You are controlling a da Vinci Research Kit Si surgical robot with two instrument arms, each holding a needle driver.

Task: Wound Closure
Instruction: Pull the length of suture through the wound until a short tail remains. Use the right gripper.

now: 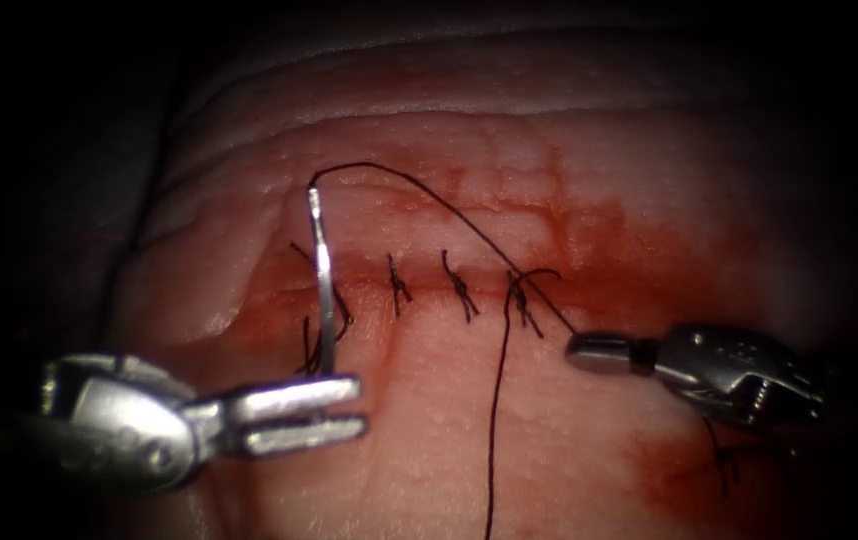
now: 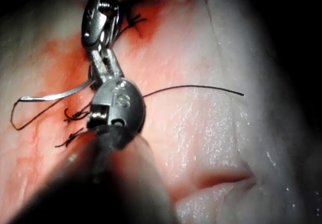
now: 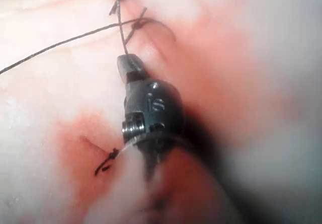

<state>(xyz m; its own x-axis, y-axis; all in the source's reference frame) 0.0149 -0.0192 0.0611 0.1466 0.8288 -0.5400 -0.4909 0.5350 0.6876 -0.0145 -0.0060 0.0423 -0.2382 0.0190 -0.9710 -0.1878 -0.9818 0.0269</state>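
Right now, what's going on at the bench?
Wound closure practice on the tissue. The left tool holds the needle near one end of its curve; the needle stands up over the cut, clear of the tissue, at the cut's left end. The thread runs from the needle's top in an arc down to the right tool, whose fingers are shut on it beside the rightmost of four knotted stitches. Red fluid stains the tissue around the cut.
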